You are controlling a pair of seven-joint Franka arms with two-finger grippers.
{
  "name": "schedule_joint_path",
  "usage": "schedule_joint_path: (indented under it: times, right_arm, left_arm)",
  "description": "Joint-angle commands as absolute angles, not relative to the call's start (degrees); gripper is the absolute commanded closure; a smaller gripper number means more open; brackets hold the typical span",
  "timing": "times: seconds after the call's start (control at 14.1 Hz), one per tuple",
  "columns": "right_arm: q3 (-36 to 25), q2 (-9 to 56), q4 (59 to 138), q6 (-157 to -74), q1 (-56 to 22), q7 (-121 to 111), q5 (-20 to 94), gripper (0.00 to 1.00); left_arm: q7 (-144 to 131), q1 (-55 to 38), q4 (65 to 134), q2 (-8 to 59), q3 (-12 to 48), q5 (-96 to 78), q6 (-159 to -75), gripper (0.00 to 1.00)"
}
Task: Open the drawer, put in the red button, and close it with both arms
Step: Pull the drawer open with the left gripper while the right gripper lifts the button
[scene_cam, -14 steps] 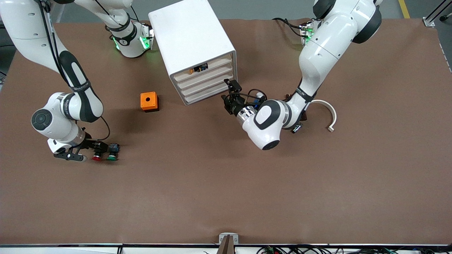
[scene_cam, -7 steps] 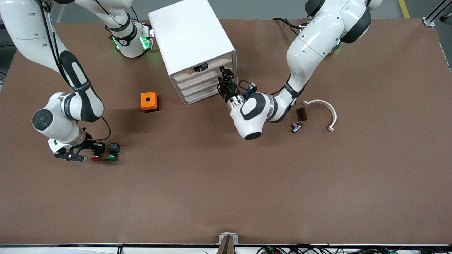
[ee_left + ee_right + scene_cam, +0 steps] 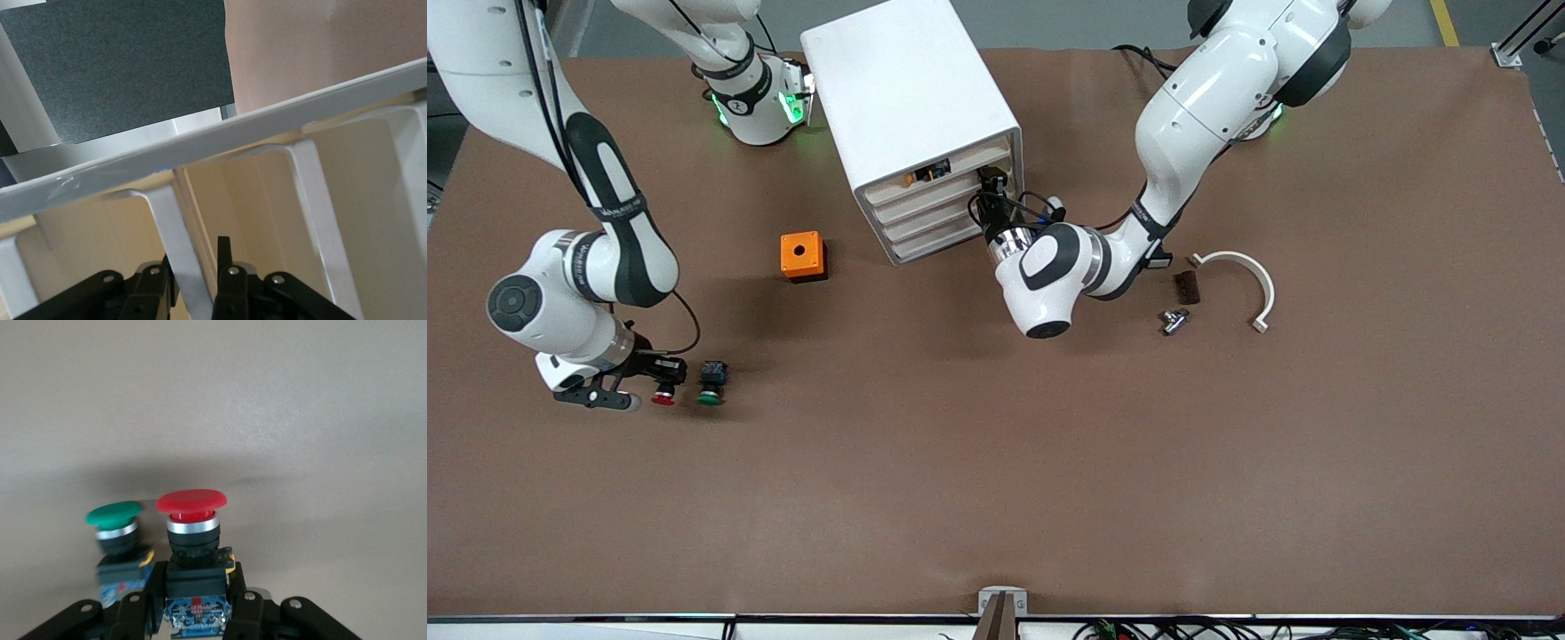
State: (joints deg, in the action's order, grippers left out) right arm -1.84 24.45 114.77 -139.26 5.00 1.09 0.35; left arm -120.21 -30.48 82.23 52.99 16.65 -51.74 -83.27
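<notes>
Nearest the camera, toward the right arm's end of the table, the right gripper [image 3: 662,372] was clamped on the black-and-blue body of the red button [image 3: 663,397]. The green button [image 3: 710,396] stood just beside it, so a careless lift could have knocked that one over. The red cap looked broad and top-heavy over a narrow hold and might have twisted loose in transit. Farther off, the left gripper [image 3: 990,188] sat at the front of the cabinet [image 3: 907,98], at the drawer [image 3: 938,196]. Whether it was closing there could not be told, and a poor purchase on the thin white plastic might have slipped off or dragged the light cabinet.
</notes>
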Motion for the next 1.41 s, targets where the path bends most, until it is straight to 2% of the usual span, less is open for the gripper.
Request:
schedule_joint_path:
  times: [0.0,0.21,0.42,0.78,1.13,1.27,1.34]
  right_arm:
    - [-0.8,19.7,112.5,-129.8,5.5,0.5,5.2,1.00]
    - [-0.8,17.7,106.0,-116.5,4.1,4.2,8.1,1.00]
    - [-0.8,15.1,102.0,-108.6,0.8,13.3,8.1,1.00]
    - [-0.8,9.6,101.4,-105.3,-7.8,33.4,8.1,1.00]
    - [-0.9,6.2,101.6,-105.3,-17.8,54.4,7.3,1.00]
    - [-0.9,5.6,101.6,-105.4,-21.9,63.5,7.2,1.00]
    - [-0.9,5.5,101.6,-105.7,-24.1,67.9,7.1,1.00]
  left_arm:
    - [-121.3,-30.4,81.7,53.5,16.6,-53.5,-82.6,0.82]
    - [-121.1,-29.4,81.6,53.6,16.3,-53.8,-82.7,0.83]
    - [-120.7,-26.5,81.4,53.9,15.6,-56.4,-83.4,0.83]
    - [-120.4,-20.8,81.4,54.2,15.0,-57.0,-86.4,0.86]
    - [-120.4,-17.2,81.3,54.2,15.0,-57.9,-88.0,0.85]
    - [-120.3,-16.4,81.2,54.3,15.0,-58.1,-88.1,0.82]
    - [-120.3,-16.3,81.2,54.3,15.0,-58.2,-88.1,0.77]
